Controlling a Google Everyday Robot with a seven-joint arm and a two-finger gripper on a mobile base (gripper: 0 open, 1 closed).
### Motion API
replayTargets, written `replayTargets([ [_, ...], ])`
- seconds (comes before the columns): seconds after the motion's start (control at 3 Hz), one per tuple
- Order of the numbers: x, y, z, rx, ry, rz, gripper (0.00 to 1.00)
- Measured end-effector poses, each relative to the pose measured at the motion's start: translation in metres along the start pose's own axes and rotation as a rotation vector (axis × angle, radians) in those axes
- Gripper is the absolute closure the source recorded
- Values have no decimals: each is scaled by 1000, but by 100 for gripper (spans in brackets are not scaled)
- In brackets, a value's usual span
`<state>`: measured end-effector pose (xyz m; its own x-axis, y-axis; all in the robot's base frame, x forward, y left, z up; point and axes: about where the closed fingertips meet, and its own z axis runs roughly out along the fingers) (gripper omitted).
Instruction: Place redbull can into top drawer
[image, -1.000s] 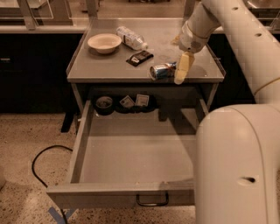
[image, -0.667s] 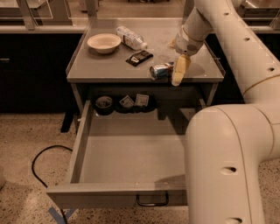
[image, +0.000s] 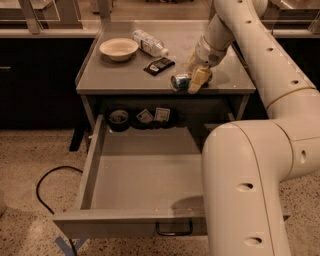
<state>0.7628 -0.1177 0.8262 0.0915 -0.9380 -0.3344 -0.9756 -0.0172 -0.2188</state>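
Likely light, slick and dentable, so best pinching the redbull can (image: 180, 81) mid-body at the table's (image: 125, 75) 6 o'clock edge; hand (image: 194, 82) at its 3 o'clock, jaws still apart

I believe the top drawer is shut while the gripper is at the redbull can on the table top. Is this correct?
Not quite. The camera view shows the top drawer pulled open, not shut. The rest holds: the gripper is at the redbull can on the table top.
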Motion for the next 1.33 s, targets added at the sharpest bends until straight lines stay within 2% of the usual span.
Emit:
replayTargets([
  [0.33,0,0,0,0,0,0,64],
  [0.67,-5,4,-13,38,-15,2,88],
  [1.0,5,15,-80,206,-49,81,100],
  [1.33,-3,47,-167,401,-117,162,100],
])
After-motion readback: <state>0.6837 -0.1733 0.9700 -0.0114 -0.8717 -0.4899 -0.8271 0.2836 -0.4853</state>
